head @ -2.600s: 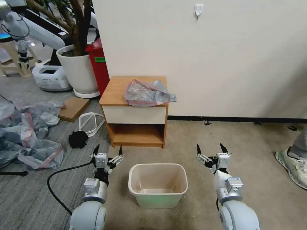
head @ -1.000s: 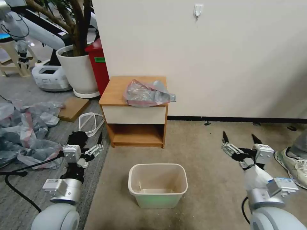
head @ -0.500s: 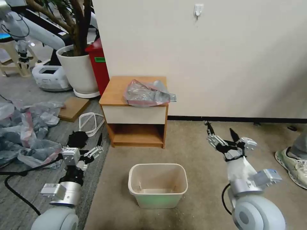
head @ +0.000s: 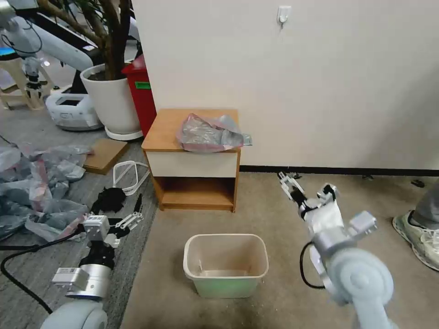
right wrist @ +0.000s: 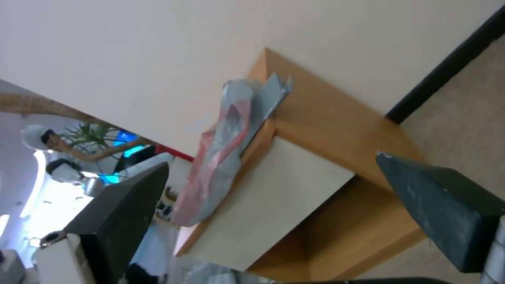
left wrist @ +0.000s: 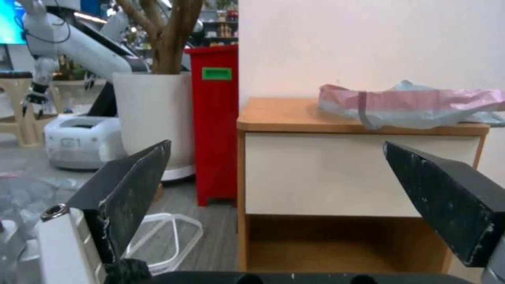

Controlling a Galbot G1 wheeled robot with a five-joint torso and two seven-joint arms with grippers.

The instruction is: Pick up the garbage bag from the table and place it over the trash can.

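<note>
The garbage bag lies crumpled, grey with a pink band, on the right half of the table, a small wooden nightstand against the wall. On the carpet in front of it stands the beige trash can, with nothing inside. My right gripper hangs open to the right of the table, below its top and pointing toward it. My left gripper is open low at the left, over the grey floor. From the left gripper the bag shows above the drawer front. From the right gripper the bag drapes over the table edge.
A heap of grey-and-pink bags covers the floor at the left. A white plant pot and a tall red bin stand left of the table. Cardboard and white tubing lie nearby. A person's shoe is at the right.
The right arm swung out to the right, then came forward and inward toward the table, rolling its wrist. The left arm moved out to the left. The bag and the bin have not moved.
</note>
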